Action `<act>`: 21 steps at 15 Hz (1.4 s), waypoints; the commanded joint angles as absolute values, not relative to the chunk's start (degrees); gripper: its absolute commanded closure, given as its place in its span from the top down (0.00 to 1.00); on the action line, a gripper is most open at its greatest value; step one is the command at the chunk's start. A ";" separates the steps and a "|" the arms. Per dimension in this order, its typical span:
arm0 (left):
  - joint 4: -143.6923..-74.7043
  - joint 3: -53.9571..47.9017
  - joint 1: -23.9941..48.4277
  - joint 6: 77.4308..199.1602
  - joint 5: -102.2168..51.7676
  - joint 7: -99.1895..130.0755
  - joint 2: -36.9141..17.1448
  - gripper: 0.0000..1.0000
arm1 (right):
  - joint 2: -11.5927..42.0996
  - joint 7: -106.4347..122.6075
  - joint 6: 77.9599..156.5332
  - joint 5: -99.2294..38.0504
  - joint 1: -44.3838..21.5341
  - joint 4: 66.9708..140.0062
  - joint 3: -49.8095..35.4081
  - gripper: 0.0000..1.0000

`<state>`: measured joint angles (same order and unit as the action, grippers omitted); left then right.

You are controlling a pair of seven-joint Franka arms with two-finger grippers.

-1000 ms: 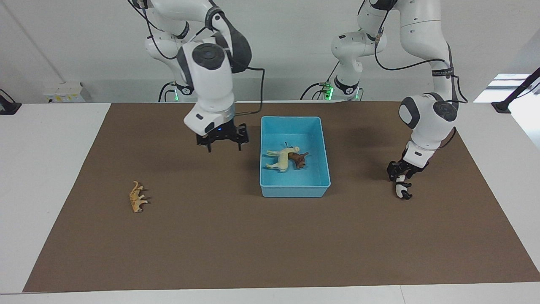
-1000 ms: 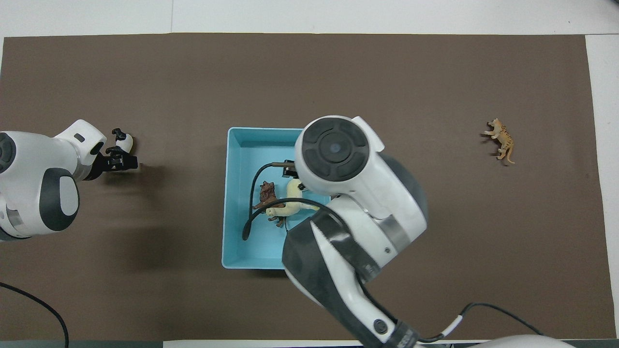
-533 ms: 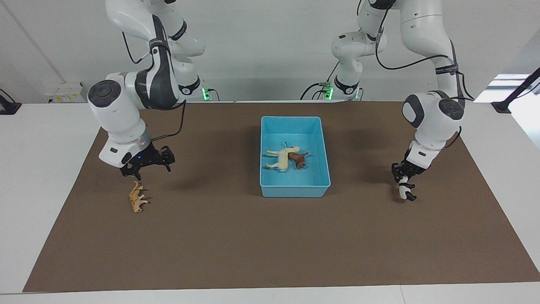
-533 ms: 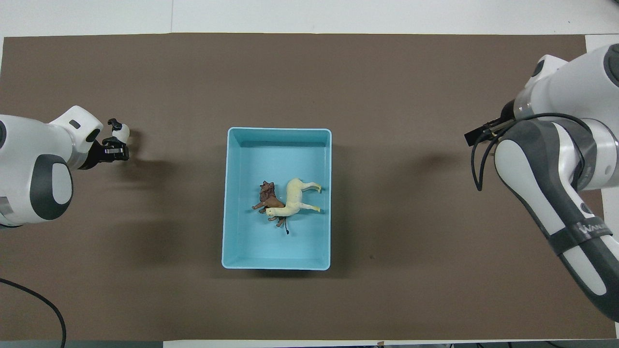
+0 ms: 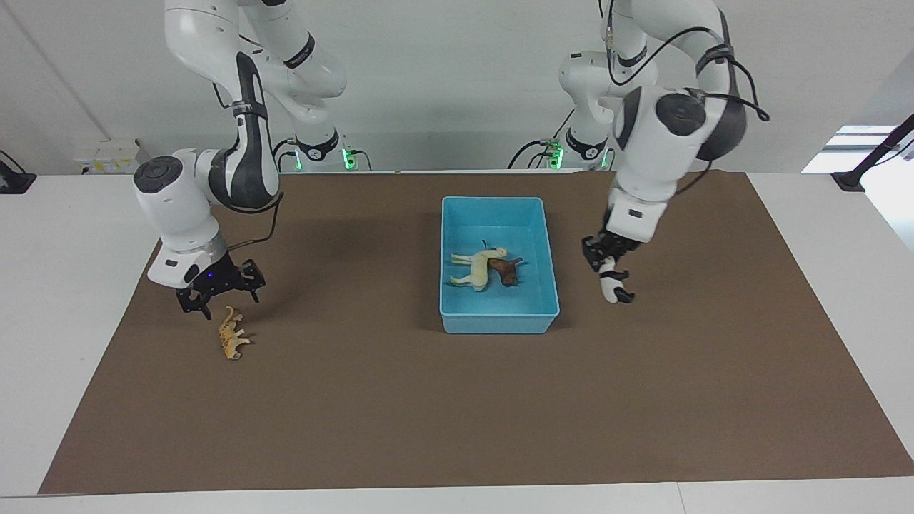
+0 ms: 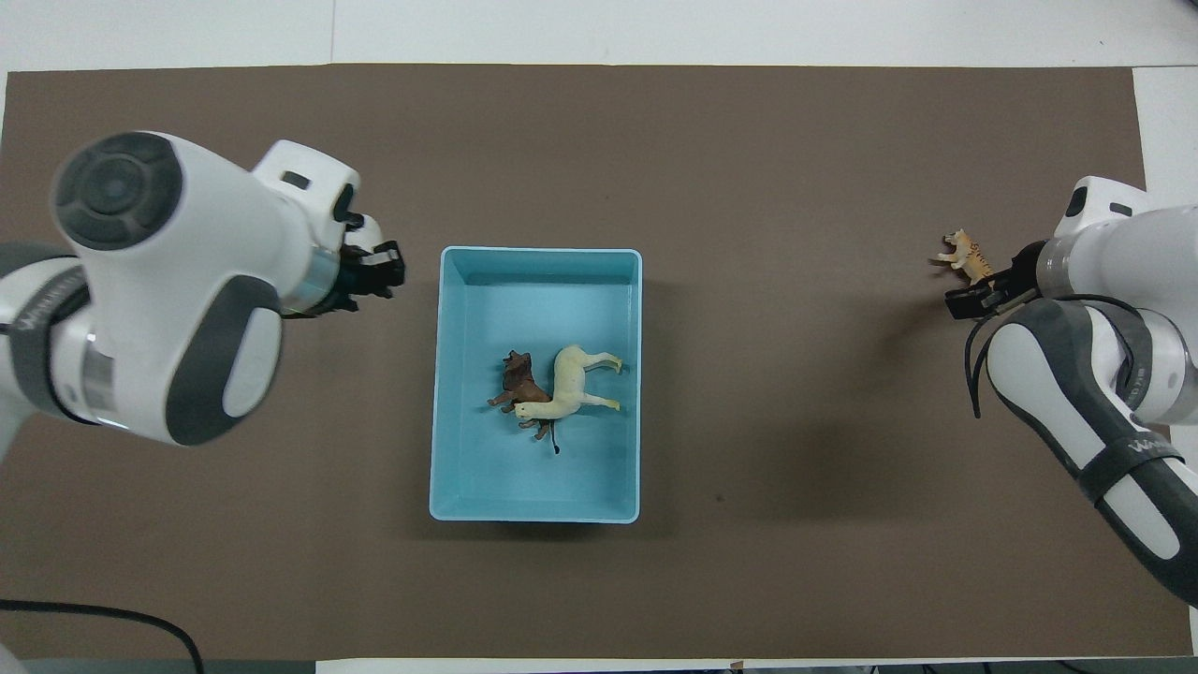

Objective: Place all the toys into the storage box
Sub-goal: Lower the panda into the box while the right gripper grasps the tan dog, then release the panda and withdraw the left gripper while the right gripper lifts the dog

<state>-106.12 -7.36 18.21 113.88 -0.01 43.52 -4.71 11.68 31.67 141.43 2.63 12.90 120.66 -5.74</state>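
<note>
Facing view: left end effector (image 5: 608, 265) grips panda (image 5: 614, 287), mid-right of frame; clear the storage box (image 5: 500, 325) rim before release. Right end effector (image 5: 218, 289) spread above tiger (image 5: 230, 333), lower left.

Panda (image 6: 367, 229): largely covered by the left arm in the overhead view.
Tiger (image 6: 967, 259): hindquarters covered there by the right hand (image 6: 978, 298).

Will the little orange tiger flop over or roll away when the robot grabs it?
Probably neither. The tiger already lies on its side on the mat, so it cannot tip. Its legs stick out stiffly, so it looks rigid and unlikely to roll. It looks small and light under the right gripper, so it might slip.
</note>
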 commanded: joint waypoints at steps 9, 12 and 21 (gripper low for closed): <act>-114.61 -6.15 33.05 128.15 0.09 62.48 -5.10 0.82 | 21.18 33.49 144.49 2.73 15.21 114.17 -6.59 0.90; -112.95 -5.98 32.17 125.44 0.09 63.46 -4.57 1.00 | 21.36 32.70 144.58 1.94 14.94 113.82 -6.59 0.44; -103.64 -5.36 7.85 105.50 0.26 28.45 -0.18 1.00 | 20.92 28.31 135.83 1.93 13.80 109.27 -6.68 0.00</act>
